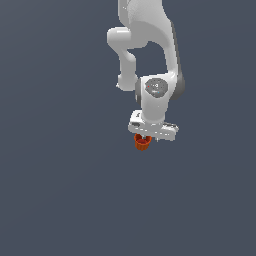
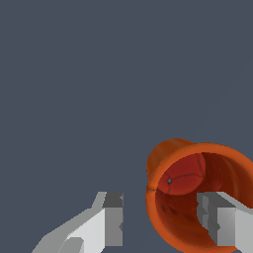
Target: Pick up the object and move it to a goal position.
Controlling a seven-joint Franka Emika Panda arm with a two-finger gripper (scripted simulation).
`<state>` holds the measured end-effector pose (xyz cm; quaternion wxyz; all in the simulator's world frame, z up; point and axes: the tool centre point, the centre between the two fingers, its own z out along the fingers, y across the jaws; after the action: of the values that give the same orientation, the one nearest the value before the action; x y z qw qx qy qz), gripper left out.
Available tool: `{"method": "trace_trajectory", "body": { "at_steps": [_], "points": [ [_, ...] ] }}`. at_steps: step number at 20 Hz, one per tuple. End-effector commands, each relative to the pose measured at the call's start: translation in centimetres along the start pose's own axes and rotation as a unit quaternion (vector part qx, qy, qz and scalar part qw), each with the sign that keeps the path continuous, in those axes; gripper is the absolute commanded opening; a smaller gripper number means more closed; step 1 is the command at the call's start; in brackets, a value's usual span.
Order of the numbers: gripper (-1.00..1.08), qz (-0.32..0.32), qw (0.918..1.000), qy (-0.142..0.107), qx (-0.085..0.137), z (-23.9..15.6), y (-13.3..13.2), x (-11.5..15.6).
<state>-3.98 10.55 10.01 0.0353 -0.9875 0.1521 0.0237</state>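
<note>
- The orange-red cup (image 1: 142, 142) sits directly beneath the white gripper (image 1: 145, 138) in the exterior view, just under the hand, near the middle of the plain grey scene.
- In the wrist view the cup (image 2: 197, 197) shows its open mouth and inner base, tilted toward the camera. One finger (image 2: 225, 225) stands inside the rim; the other finger (image 2: 112, 222) is outside, apart from the wall.
- The gripper (image 2: 168, 222) straddles one side of the cup wall with a clear gap on the outer side, so the jaws are spread and not yet clamping anything.
- Whether the cup rests on a surface or is off it cannot be told; no counter edge shows.
- Judged progress: the approach looks done; closing on the wall, lifting and carrying remain.
- No goal marker is visible in either view.
</note>
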Motion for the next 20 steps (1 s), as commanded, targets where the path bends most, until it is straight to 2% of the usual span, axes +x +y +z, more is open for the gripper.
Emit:
{"method": "trace_trajectory", "body": {
  "at_steps": [1, 9, 10, 20],
  "points": [
    [0.28, 0.0, 1.0, 0.0, 0.0, 0.5, 0.0, 0.0],
    [0.28, 0.002, 1.0, -0.001, 0.0, 2.9, 0.0, -0.2],
    [-1.0, 0.002, 1.0, -0.001, 0.0, 2.9, 0.0, -0.2],
    [-1.0, 0.002, 1.0, -0.001, 0.0, 2.9, 0.0, -0.2]
  ]
}}
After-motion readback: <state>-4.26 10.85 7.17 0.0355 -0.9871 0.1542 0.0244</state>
